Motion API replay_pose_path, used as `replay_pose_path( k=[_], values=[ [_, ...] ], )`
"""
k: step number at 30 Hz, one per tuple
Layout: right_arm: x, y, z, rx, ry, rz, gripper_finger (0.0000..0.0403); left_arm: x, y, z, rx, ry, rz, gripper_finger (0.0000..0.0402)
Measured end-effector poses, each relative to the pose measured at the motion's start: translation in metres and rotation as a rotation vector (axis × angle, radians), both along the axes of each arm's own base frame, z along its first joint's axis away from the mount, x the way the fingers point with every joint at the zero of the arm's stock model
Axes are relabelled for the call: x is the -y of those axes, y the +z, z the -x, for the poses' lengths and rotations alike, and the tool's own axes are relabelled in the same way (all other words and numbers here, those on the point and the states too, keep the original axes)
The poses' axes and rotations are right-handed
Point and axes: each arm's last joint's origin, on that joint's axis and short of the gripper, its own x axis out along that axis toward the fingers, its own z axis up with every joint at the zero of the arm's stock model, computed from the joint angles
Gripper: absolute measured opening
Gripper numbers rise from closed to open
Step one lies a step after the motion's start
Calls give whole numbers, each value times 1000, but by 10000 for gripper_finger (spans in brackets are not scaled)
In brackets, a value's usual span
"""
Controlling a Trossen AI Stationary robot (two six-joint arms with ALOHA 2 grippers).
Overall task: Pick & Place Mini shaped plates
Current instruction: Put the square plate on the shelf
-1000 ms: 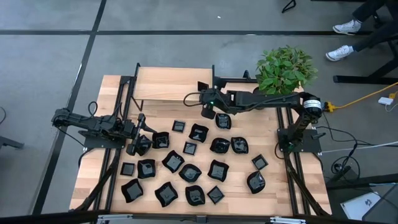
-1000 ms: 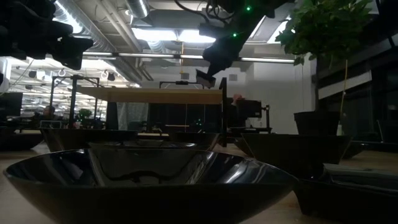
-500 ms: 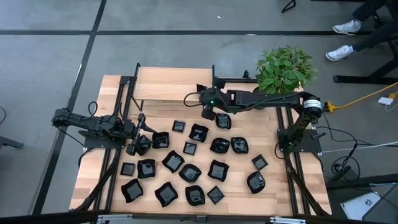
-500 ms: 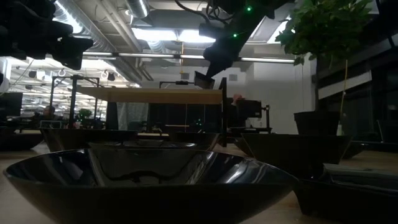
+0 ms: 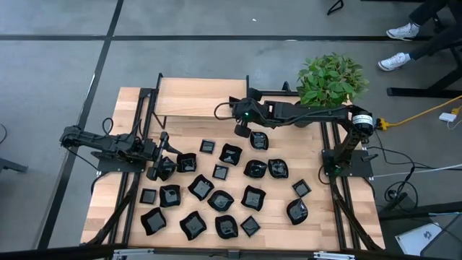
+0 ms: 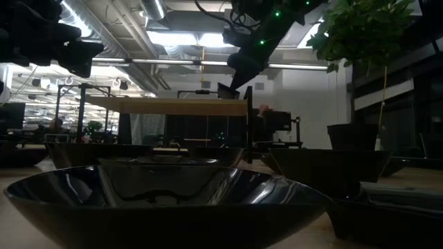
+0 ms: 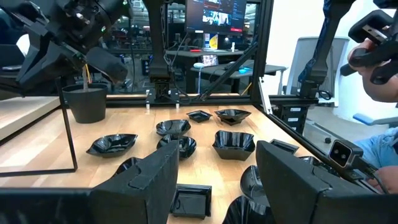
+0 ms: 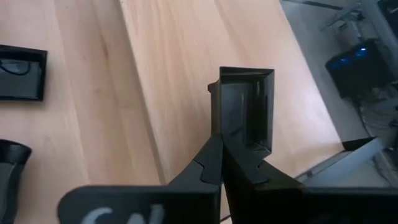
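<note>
Black mini shaped plates (image 5: 220,200) crowd the bench's (image 5: 130,101) front; the right hand (image 8: 219,163) pinches a square plate (image 8: 244,106) above the raised shelf's (image 5: 195,105) edge. Left hand (image 7: 214,165) gapes, empty.

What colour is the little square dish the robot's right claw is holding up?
Shiny black. The square plate, pinched edge-on in the right gripper, shows best in the right wrist view.

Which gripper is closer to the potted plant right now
The right one. The right gripper, shut on a small square plate, hangs over the raised shelf's right end, a little left of the potted plant. The left gripper sits across the table, open.
</note>
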Motion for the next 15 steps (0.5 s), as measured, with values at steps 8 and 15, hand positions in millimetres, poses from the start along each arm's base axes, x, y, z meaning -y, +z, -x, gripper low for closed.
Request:
replay_pose_path(
  k=[8, 15],
  values=[
    [1, 0, 0, 1, 1, -4, 9, 0, 0, 0, 0, 0, 0, 208],
    [1, 0, 0, 2, 1, -4, 44, 0, 0, 0, 0, 0, 0, 208]
  ],
)
